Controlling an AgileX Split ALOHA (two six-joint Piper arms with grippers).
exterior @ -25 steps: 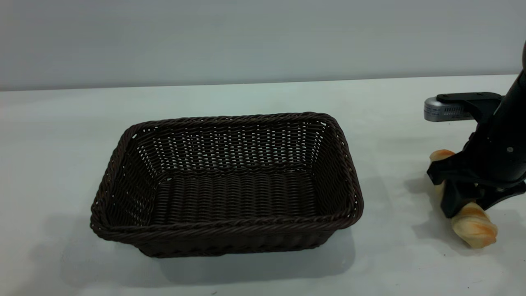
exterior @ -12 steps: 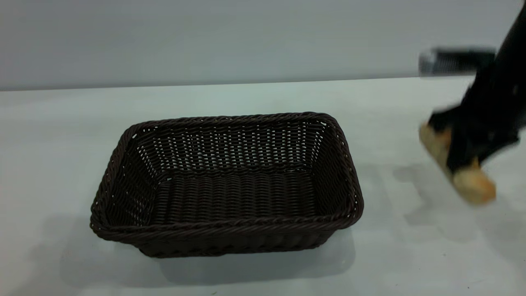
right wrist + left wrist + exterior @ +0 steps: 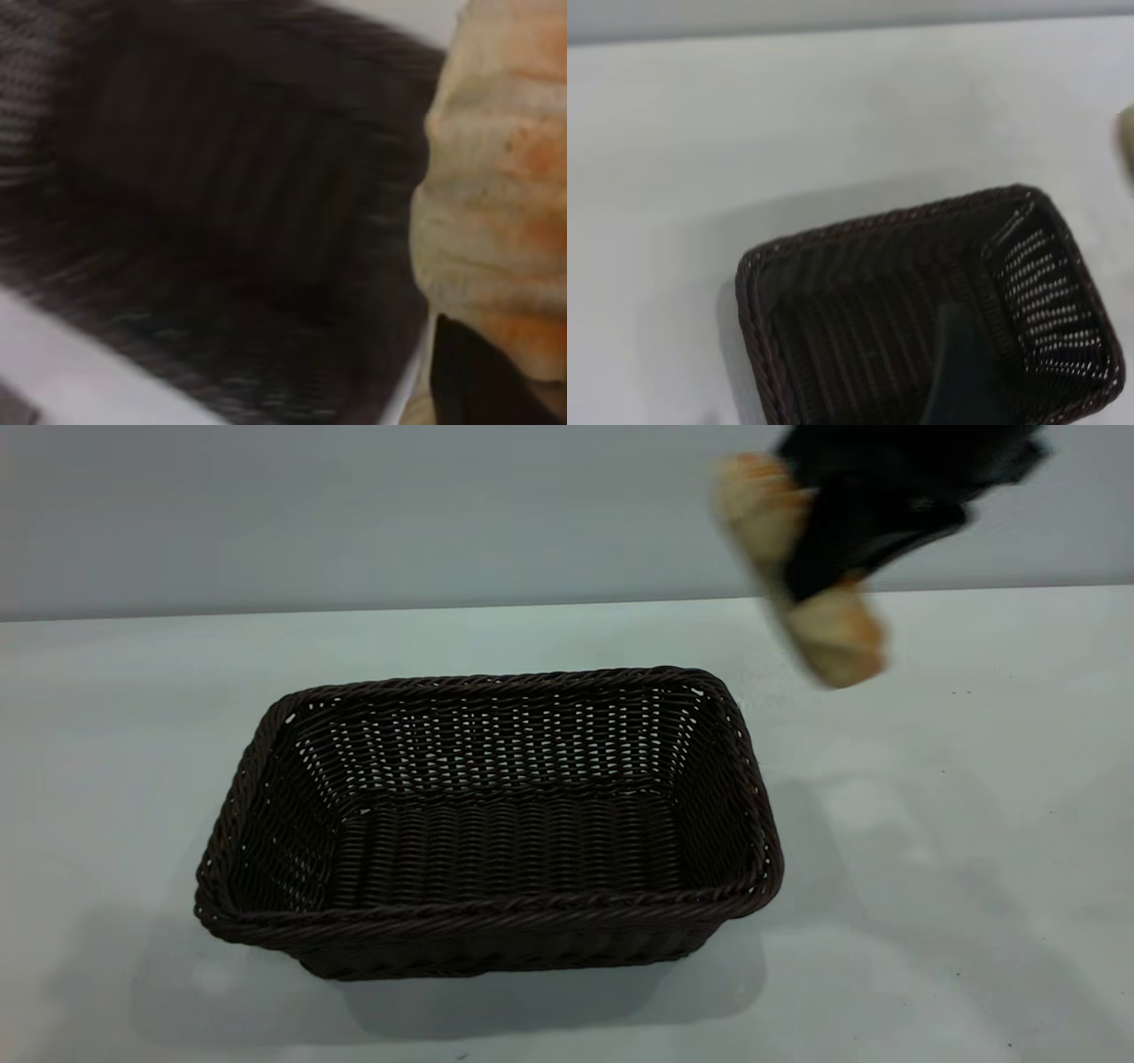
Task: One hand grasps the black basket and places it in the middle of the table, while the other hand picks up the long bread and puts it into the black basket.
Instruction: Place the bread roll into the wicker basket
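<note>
Long bread (image 3: 802, 571): clamped in right tool (image 3: 819, 558), airborne at 2 o'clock of black basket (image 3: 487, 824). Basket set mid-surface (image 3: 133, 708), empty. Remaining: lower and release. Left tool: open.

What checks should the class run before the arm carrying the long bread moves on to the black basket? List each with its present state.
1. Long bread held in right gripper: ok, gripped at its middle, both ends sticking out.
2. Bread clear of the table: ok, it is well above it.
3. Bread over the black basket: not ok, it is beyond the basket's right rim.
4. Basket interior free: ok, nothing lies inside.
5. Basket upright, mid-table: ok.
6. Left gripper out of the path: cannot tell; it shows only over the basket in its own wrist view.
</note>
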